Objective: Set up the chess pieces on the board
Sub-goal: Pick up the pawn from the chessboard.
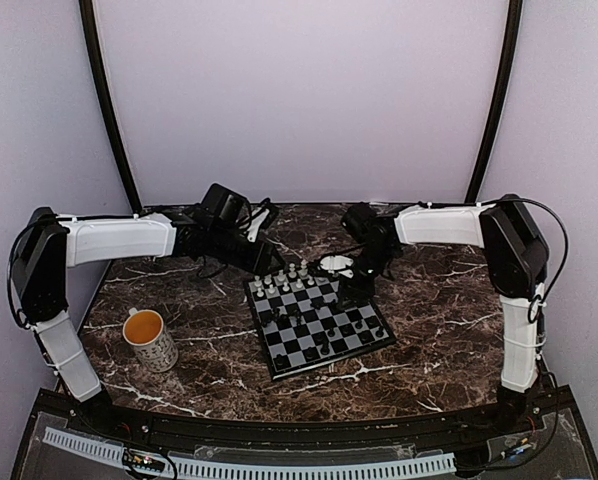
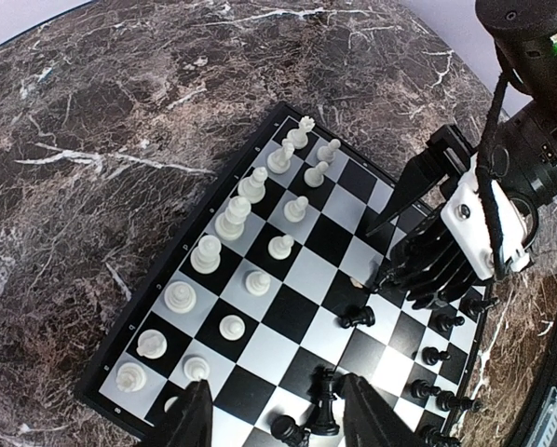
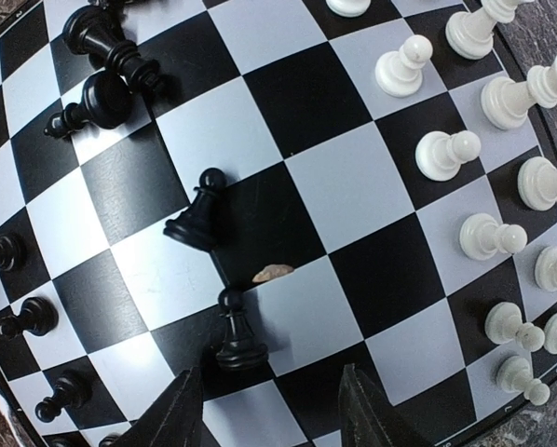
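The board (image 1: 279, 365) lies mid-table. White chess pieces (image 2: 232, 222) stand in two rows along one side, also seen in the right wrist view (image 3: 444, 154). Black chess pieces (image 3: 101, 98) are scattered on the opposite side. My left gripper (image 2: 278, 424) hovers open over the board, a tall black piece (image 2: 325, 402) and a black pawn (image 2: 288, 430) below between its fingers, neither gripped. My right gripper (image 3: 274, 414) is open low over the board, a black pawn (image 3: 237, 331) on its side just ahead of its left finger. Another black pawn (image 3: 196, 216) leans beyond it.
A mug (image 1: 151, 340) stands on the marble table (image 1: 209, 370) left of the board. A small tan crumb (image 3: 274, 272) lies on the board's middle. The two grippers (image 1: 264, 262) (image 1: 351, 290) are close together over the board's far side.
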Available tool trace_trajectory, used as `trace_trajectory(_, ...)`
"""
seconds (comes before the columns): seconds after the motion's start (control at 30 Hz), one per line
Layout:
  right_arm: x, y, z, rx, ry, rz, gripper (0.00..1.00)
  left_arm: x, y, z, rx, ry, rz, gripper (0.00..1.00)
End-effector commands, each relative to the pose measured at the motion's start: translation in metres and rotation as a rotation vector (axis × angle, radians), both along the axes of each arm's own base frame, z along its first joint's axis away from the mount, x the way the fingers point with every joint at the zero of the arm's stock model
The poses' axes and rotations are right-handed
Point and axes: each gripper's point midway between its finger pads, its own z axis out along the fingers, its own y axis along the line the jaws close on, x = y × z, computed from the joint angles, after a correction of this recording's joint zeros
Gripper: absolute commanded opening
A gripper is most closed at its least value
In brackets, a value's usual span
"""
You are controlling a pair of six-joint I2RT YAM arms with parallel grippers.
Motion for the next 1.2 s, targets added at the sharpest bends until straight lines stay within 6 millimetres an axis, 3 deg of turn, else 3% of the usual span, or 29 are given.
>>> trace_trajectory(0.0, 0.002, 0.01, -0.001, -0.004, -0.021, 0.031, 0.51, 0.002, -0.001, 0.028, -0.066, -0.034, -0.001, 0.5)
trace_trajectory(0.23, -0.004, 0.016, -0.003, -0.002, -0.013, 0.066, 0.48, 0.003, 0.0, 0.028, -0.069, -0.029, 0.003, 0.5)
trace_trajectory(0.5, -0.01, 0.017, -0.008, -0.014, 0.001, 0.076, 0.39, 0.003, 0.0, 0.032, -0.078, -0.031, 0.001, 0.5)
trace_trajectory(0.8, -0.015, 0.013, -0.009, -0.036, 0.011, 0.076, 0.21, 0.002, 0.001, 0.033, -0.076, -0.037, 0.0, 0.5)
trace_trajectory(1.0, -0.018, 0.014, 0.015, 0.023, -0.002, 0.055, 0.13, 0.001, -0.001, 0.034, -0.098, -0.024, 0.001, 0.5)
trace_trajectory(1.17, -0.02, 0.024, 0.06, 0.174, 0.02, 0.032, 0.12, -0.006, -0.009, 0.043, -0.184, -0.012, -0.03, 0.5)
